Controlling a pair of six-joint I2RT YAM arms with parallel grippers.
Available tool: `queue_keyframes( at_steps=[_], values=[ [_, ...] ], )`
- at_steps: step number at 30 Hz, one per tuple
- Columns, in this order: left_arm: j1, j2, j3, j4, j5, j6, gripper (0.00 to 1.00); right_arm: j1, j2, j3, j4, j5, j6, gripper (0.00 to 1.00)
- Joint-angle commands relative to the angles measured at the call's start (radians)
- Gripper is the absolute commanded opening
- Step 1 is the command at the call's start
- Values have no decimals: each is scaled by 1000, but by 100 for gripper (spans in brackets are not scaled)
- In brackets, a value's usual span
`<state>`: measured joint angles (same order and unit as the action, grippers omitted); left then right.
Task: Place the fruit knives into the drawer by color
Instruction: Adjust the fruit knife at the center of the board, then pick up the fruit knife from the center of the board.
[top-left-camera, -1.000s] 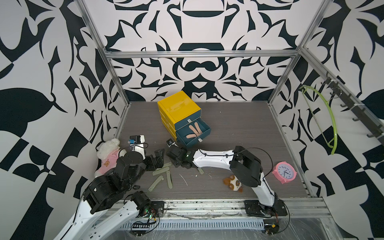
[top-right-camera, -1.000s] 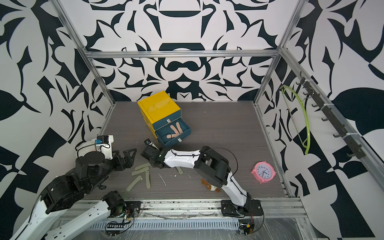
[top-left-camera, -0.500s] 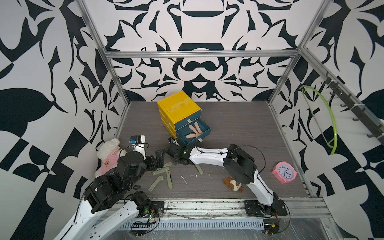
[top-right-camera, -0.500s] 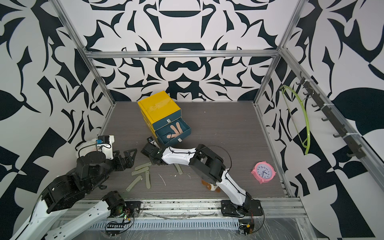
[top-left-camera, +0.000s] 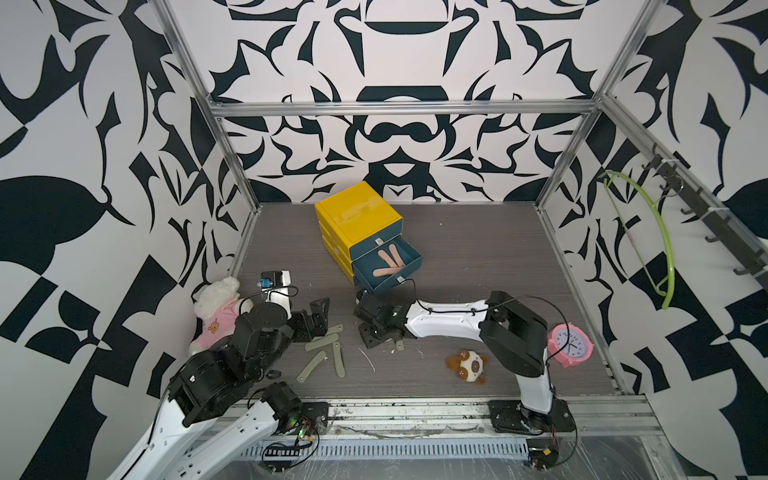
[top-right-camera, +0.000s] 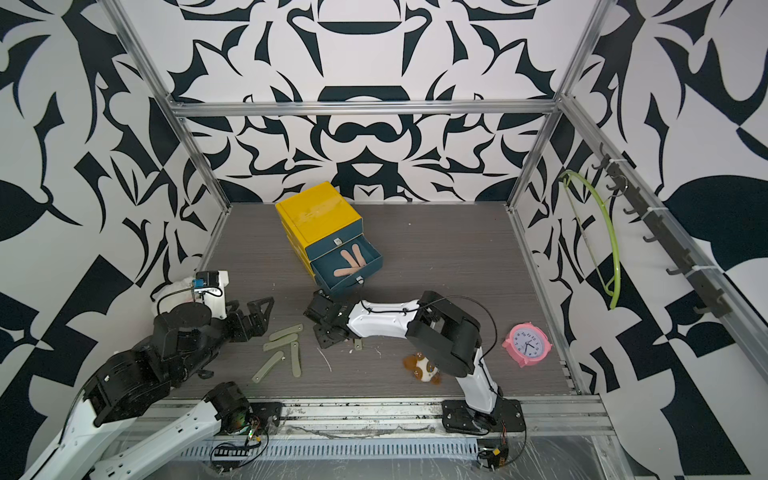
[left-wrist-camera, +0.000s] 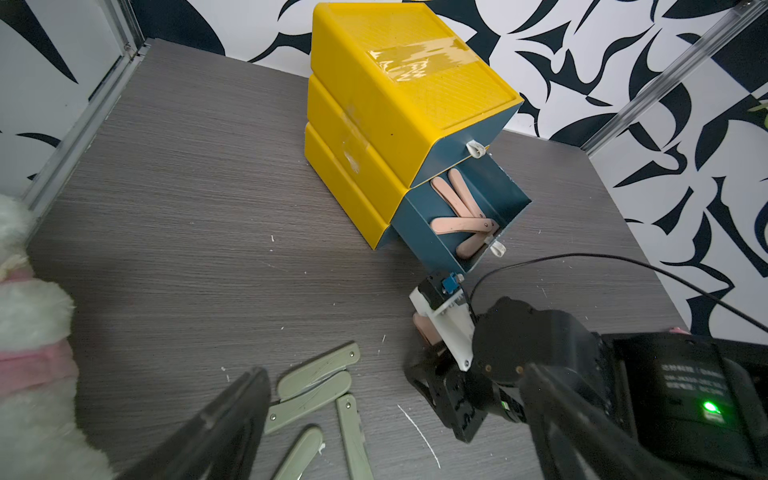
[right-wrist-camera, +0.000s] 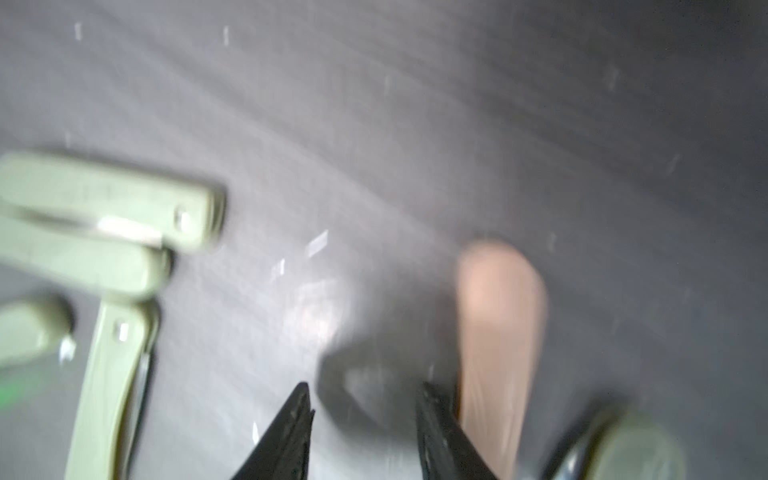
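The sorting is partly done. The small yellow plastic cabinet stands toward the back of the grey wood-grain counter. The dark teal drawer just under its top one is pulled out. At least three slim peach-pink plastic fruit knives lie crossed inside it. The top drawer is shut, so what it holds cannot be told, and the lowest one is hidden beneath the open one. No teal knives are in view anywhere.

Four olive green plastic knives lie loose in a cluster on the counter, well in front of the cabinet. A fifth olive one pokes out from under the right arm, nearer the cabinet. One more peach-pink knife lies flat on the counter in front of the open drawer.

The right claw sits low over the counter just in front of the open drawer. Its fingers are part-way apart with nothing between them, as far as the blurred wrist view shows. The loose pink knife lies just outside one finger, not gripped. The left claw is spread wide and empty, next to the olive cluster.

By my reading, pink is nearly finished, with one piece to pick up and drop in. The whole olive group has not been started and needs a drawer of its own opened.
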<state>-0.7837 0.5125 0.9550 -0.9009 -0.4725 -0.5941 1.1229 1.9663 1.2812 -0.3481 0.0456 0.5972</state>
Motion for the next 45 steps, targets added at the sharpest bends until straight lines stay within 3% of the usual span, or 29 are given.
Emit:
queue_keyframes(
  at_steps=[1, 6, 10, 14, 26, 37, 45],
  values=[
    [1, 5, -22, 14, -2, 14, 99, 15, -92, -46, -50, -27, 28, 44],
    [1, 7, -27, 23, 6, 14, 99, 16, -220, -105, -27, 56, 19, 44],
    [0, 10, -25, 25, 8, 20, 99, 15, -286, -89, -52, 53, -15, 45],
    [0, 8, -33, 28, 5, 24, 99, 11, -255, -47, -114, 74, -64, 45],
    [1, -5, -39, 17, 11, 16, 99, -17, -87, 0, -70, 207, -92, 43],
    [1, -1, -53, 28, 12, 14, 99, -27, -10, 20, -102, 182, -98, 42],
    [1, -4, -52, 19, 10, 14, 99, -24, 9, 7, -112, 156, -102, 27]
  ],
)
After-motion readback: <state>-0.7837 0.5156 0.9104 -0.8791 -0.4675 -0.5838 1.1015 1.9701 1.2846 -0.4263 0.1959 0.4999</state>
